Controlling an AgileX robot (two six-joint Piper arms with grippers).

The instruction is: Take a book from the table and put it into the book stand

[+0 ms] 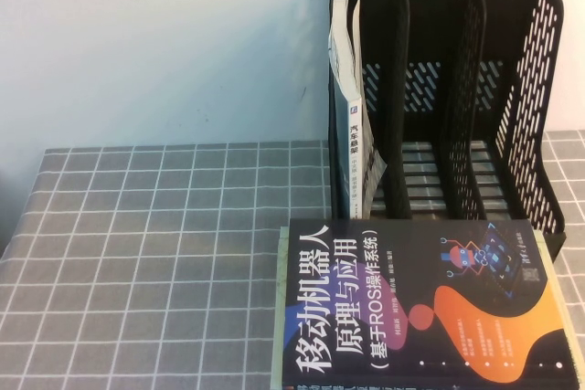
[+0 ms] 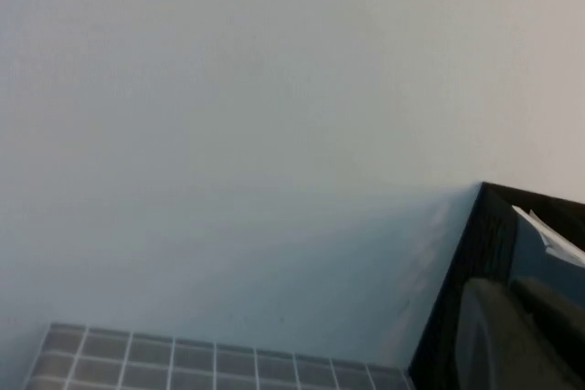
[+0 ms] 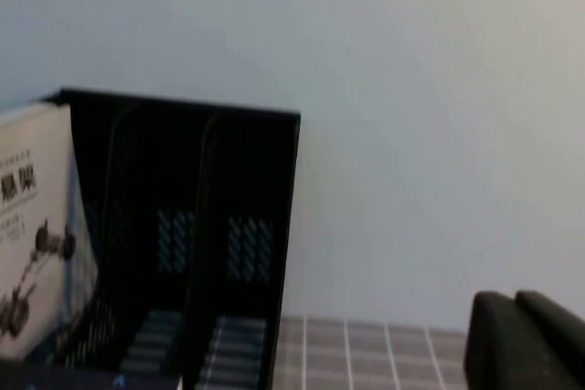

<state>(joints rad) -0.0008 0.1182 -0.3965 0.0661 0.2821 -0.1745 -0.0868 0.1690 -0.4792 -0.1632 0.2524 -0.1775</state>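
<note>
The dark navy book lies flat at the table's front right, on top of a pale yellow-green book, just in front of the black book stand. The stand's middle and right slots are empty. Neither gripper shows in the high view. My left gripper shows only as dark fingertips pressed together, raised, facing the wall beside the stand's left edge. My right gripper also shows its fingertips pressed together and holds nothing, to the right of the stand.
A thin white book stands in the stand's left slot, leaning; it also shows in the right wrist view. The grey grid-cloth table stretches left of the books. A pale wall stands behind.
</note>
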